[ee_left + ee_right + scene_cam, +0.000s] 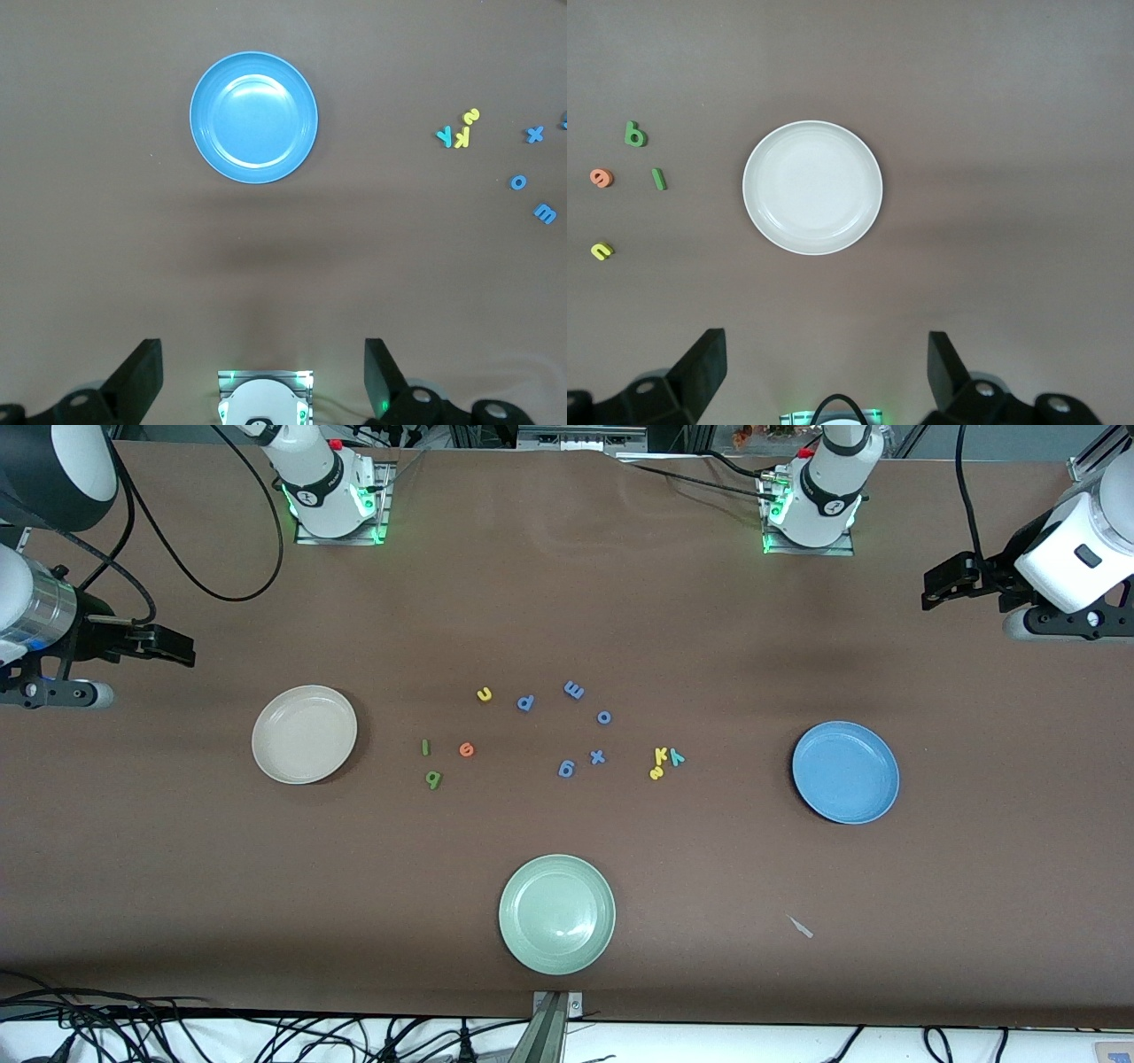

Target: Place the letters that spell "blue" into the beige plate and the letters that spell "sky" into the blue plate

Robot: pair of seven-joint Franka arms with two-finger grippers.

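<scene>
1. Brown table [567, 584] is filling the front view, with both arm bases standing along its robot edge and cables trailing along the camera edge.
2. Beige plate [304, 733] is sitting empty toward the right arm's end; blue plate [845, 772] is sitting empty toward the left arm's end. Pale green plate [556, 913] is lying nearest the front camera, midway between them.
3. Dark green "b" [433, 779], green "l" [425, 747] and orange "e" [467, 749] are clustering just beside the beige plate; yellow "u" [484, 694] is lying apart from them, farther from the camera.
4. Yellow "s" [656, 773], yellow "k" [660, 756] and teal "y" [677, 758] are bunching together, touching or nearly so, between the table's middle and the blue plate.
5. All-blue letters [567, 769] are scattering across the middle, between the two groups.
6. Right gripper [182, 648] is hanging over bare table at its own end, fingers [704, 359] spread wide, gripping nothing; the arm is waiting.
7. Left gripper [932, 589] is hanging over bare table at its end, fingers [140, 367] likewise spread and empty, also waiting.
</scene>
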